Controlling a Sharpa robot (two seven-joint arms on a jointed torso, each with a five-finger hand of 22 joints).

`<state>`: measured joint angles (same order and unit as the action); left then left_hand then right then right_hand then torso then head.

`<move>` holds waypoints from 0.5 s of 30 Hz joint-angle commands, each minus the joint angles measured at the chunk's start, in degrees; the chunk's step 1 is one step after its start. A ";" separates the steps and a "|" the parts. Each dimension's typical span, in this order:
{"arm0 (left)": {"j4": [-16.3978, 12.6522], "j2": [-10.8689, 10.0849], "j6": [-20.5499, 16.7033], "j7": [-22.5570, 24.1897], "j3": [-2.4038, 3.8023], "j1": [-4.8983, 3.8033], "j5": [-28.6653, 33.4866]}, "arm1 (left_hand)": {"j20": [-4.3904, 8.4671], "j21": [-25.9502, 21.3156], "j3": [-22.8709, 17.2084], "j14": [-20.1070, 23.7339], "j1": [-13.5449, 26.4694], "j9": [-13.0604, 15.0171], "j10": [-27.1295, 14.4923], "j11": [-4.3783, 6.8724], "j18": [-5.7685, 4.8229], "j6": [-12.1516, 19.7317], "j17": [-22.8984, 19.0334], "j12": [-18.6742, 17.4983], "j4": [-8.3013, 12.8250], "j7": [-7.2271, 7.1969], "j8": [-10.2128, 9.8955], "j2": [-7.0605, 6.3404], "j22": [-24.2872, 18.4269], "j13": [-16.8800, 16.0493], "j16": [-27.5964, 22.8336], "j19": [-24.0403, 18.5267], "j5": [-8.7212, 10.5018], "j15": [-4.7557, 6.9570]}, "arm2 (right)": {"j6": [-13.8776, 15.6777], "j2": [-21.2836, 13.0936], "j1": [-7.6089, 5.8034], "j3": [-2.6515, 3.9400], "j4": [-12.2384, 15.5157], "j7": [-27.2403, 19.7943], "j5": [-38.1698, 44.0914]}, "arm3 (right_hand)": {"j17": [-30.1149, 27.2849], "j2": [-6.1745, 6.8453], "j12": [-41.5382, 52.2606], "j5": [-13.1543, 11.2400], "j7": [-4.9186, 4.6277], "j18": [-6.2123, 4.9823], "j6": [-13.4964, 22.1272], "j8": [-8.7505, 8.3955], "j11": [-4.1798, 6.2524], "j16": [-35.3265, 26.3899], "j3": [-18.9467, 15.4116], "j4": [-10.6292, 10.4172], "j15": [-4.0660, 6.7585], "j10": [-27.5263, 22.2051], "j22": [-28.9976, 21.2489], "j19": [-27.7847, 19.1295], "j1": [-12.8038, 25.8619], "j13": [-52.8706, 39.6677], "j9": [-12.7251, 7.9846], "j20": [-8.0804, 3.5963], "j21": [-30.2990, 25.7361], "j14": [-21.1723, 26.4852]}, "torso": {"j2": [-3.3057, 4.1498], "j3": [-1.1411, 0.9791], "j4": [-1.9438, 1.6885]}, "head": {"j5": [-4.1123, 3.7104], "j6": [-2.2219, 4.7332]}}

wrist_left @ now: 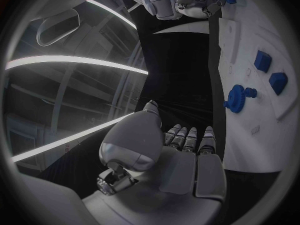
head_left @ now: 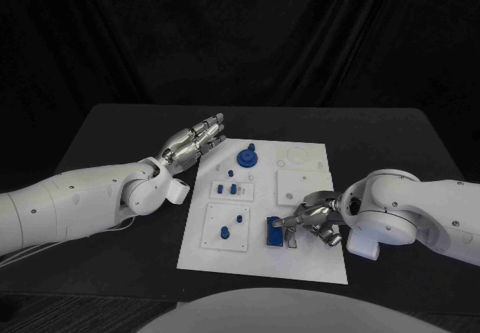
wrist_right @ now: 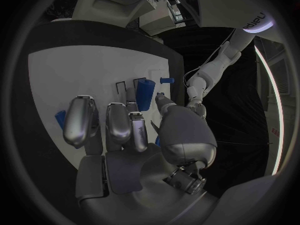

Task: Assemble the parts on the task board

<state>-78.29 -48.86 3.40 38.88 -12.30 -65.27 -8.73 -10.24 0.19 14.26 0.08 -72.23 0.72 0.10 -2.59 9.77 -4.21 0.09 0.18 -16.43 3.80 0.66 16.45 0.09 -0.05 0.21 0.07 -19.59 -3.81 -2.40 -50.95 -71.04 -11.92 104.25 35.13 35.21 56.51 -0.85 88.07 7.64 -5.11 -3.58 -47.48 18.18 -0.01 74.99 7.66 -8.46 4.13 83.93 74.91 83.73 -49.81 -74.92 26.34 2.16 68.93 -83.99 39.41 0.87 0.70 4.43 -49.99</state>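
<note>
The white task board (head_left: 305,260) lies mid-table. On it sit a blue gear (head_left: 247,159), small blue pieces (head_left: 228,188) in a middle plate, two more (head_left: 232,226) in a near plate, and a long blue block (head_left: 272,233). My right hand (head_left: 312,220) hovers high over the board's near right part, fingers bent down with their tips above the block's right side; nothing sits between thumb and fingers (wrist_right: 117,122), and the block (wrist_right: 145,90) lies well below them. My left hand (head_left: 193,144) is held flat off the board's far left edge, holding nothing, its palm (wrist_left: 181,165) beside the gear (wrist_left: 237,98).
The black table (head_left: 120,132) surrounds the board, with bare surface at left, far side and right. A square white inset plate (head_left: 292,182) and round recesses (head_left: 297,154) occupy the board's far right. My forearms lie along the table's left and right sides.
</note>
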 commanded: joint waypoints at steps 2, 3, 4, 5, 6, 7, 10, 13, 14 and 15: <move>-0.11 -0.01 1.00 3.35 0.05 0.12 0.29 | -0.37 -0.19 -0.41 -0.08 -0.55 0.11 -0.10 -0.53 0.45 -0.15 -0.09 -0.18 -0.06 0.59 0.19 0.08 -0.09 0.05 -0.21 -0.07 -0.26 -0.50 | 1.73 -1.24 0.16 0.00 1.05 -1.65 0.25 | -0.17 0.07 -0.54 -0.30 -0.01 -1.11 0.52 0.03 -0.37 -0.24 -0.41 -0.12 -0.37 4.26 8.32 -0.19 0.56 -11.48 -0.09 0.20 -0.68 -1.00 | 0.00 0.01 0.00 | 0.23 -0.01; -0.12 -0.04 1.02 3.35 0.05 0.13 0.29 | -0.40 -0.19 -0.44 -0.08 -0.58 0.12 -0.10 -0.55 0.45 -0.19 -0.09 -0.18 -0.05 0.65 0.20 0.07 -0.09 0.05 -0.21 -0.07 -0.30 -0.54 | 2.07 -1.51 0.16 0.00 1.28 -1.97 0.38 | -0.28 0.03 -0.68 0.05 -0.06 -1.16 0.75 0.14 -0.40 -0.29 -0.60 0.17 -0.39 4.15 8.22 -0.26 -0.24 -11.26 -0.21 0.21 -0.96 -0.99 | -0.01 0.01 0.01 | 0.32 -0.01; -0.15 -0.08 1.03 3.36 0.05 0.15 0.29 | -0.40 -0.19 -0.44 -0.08 -0.58 0.12 -0.10 -0.55 0.45 -0.19 -0.09 -0.18 -0.05 0.65 0.20 0.07 -0.09 0.05 -0.21 -0.07 -0.30 -0.54 | 2.52 -2.04 0.15 0.00 1.74 -2.59 0.84 | -0.23 0.12 -0.75 0.35 -0.03 -1.17 0.74 0.27 -0.40 -0.26 -0.63 0.50 -0.39 4.09 8.21 -0.27 -0.84 -11.14 -0.23 0.21 -1.01 -1.00 | -0.02 0.02 0.04 | 0.42 -0.01; -0.17 -0.12 1.04 3.38 0.05 0.16 0.29 | -0.40 -0.19 -0.44 -0.08 -0.58 0.12 -0.10 -0.55 0.45 -0.19 -0.09 -0.18 -0.05 0.65 0.20 0.07 -0.09 0.05 -0.21 -0.07 -0.30 -0.54 | 2.83 -2.51 0.13 0.01 2.17 -3.11 1.33 | -0.08 0.16 -0.71 0.57 0.02 -1.17 0.60 0.54 -0.36 -0.18 -0.76 0.74 -0.39 4.12 8.22 -0.23 -1.33 -11.19 -0.21 0.19 -0.95 -1.04 | -0.02 0.03 0.06 | 0.52 -0.01; -0.19 -0.15 1.04 3.39 0.05 0.17 0.29 | -0.44 -0.19 -0.49 -0.08 -0.63 0.13 -0.10 -0.59 0.45 -0.23 -0.09 -0.18 -0.03 0.72 0.21 0.07 -0.09 0.05 -0.21 -0.07 -0.36 -0.59 | 3.13 -3.00 0.11 0.01 2.64 -3.62 1.93 | -0.06 0.25 -0.70 0.81 0.07 -1.16 0.44 0.80 -0.32 -0.15 -0.84 1.00 -0.34 4.13 8.22 -0.22 -1.78 -11.20 -0.17 0.18 -0.95 -1.06 | -0.02 0.03 0.07 | 0.56 -0.01; -0.21 -0.19 1.03 3.40 0.05 0.18 0.29 | -0.44 -0.19 -0.49 -0.08 -0.63 0.13 -0.10 -0.59 0.45 -0.23 -0.09 -0.18 -0.03 0.72 0.21 0.07 -0.09 0.05 -0.21 -0.07 -0.36 -0.59 | 3.45 -3.62 0.03 0.01 3.25 -4.32 2.77 | -0.15 0.32 -0.74 0.93 0.13 -1.18 0.40 1.09 -0.27 -0.19 -0.98 1.24 -0.30 4.09 8.19 -0.23 -2.23 -11.12 -0.11 0.16 -1.02 -1.05 | -0.01 0.02 0.06 | 0.56 -0.01; -0.26 -0.26 1.03 3.41 0.05 0.21 0.29 | -0.47 -0.19 -0.54 -0.08 -0.69 0.14 -0.10 -0.62 0.44 -0.31 -0.09 -0.18 -0.01 0.76 0.23 0.05 -0.09 0.05 -0.21 -0.07 -0.41 -0.64 | 3.94 -5.10 -0.40 0.01 4.75 -5.83 4.53 | 0.14 0.66 -0.60 1.00 0.52 -1.20 -0.32 3.05 0.05 0.00 -1.67 2.12 -0.06 4.19 8.15 -0.17 -4.04 -11.27 0.56 -0.03 -1.11 -1.14 | 0.00 0.02 0.00 | 0.56 -0.01; -0.29 -0.34 1.05 3.39 0.05 0.23 0.29 | -0.50 -0.19 -0.57 -0.08 -0.73 0.14 -0.10 -0.65 0.44 -0.34 -0.09 -0.18 0.01 0.79 0.24 0.03 -0.09 0.05 -0.21 -0.07 -0.45 -0.67 | 3.92 -6.42 -0.95 0.02 6.10 -7.44 5.67 | 0.19 0.56 -0.51 0.82 0.83 -1.19 -0.72 4.68 0.34 0.07 -2.14 2.52 0.15 4.26 8.15 -0.10 -5.10 -11.36 1.32 -0.24 -1.06 -1.17 | -0.01 0.02 -0.01 | 0.52 -0.01; -0.29 -0.35 1.05 3.38 0.05 0.24 0.29 | -0.53 -0.19 -0.61 -0.08 -0.78 0.15 -0.10 -0.68 0.44 -0.35 -0.09 -0.18 0.03 0.82 0.24 0.02 -0.09 0.05 -0.21 -0.07 -0.50 -0.71 | 3.74 -6.76 -1.08 0.02 6.43 -7.95 5.91 | 0.32 0.50 -0.46 0.76 0.96 -1.17 -0.88 5.32 0.43 0.14 -2.30 2.65 0.25 4.30 8.19 -0.05 -5.46 -11.43 1.65 -0.31 -0.96 -1.20 | -0.01 0.01 0.00 | 0.47 -0.01; -0.30 -0.35 1.05 3.36 0.05 0.24 0.29 | -0.53 -0.19 -0.61 -0.08 -0.78 0.15 -0.10 -0.68 0.44 -0.35 -0.09 -0.18 0.03 0.82 0.24 0.02 -0.09 0.05 -0.21 -0.07 -0.50 -0.71 | 3.59 -6.92 -1.14 0.02 6.58 -8.18 6.03 | 0.48 0.47 -0.41 0.75 1.15 -1.15 -1.01 6.26 0.58 0.25 -2.53 2.94 0.35 4.34 8.22 0.00 -6.06 -11.49 2.17 -0.44 -0.87 -1.24 | -0.02 0.00 0.00 | 0.46 -0.01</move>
<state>-78.42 -49.26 3.80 38.88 -12.30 -65.12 -8.73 -10.45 0.19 13.95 0.07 -72.43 0.79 -0.11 -2.79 9.76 -4.62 0.05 0.18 -16.44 4.20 0.66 16.65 0.10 -0.06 0.21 -0.14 -19.81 -4.22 0.15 -57.72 -72.12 -11.89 110.38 30.36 38.59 56.93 -0.25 87.70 8.39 -4.05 -4.51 -48.12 24.01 0.13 74.99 5.12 -5.73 4.13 84.06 74.90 83.73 -55.50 -74.92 28.28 2.16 68.15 -83.99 39.40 0.88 0.72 4.98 -49.99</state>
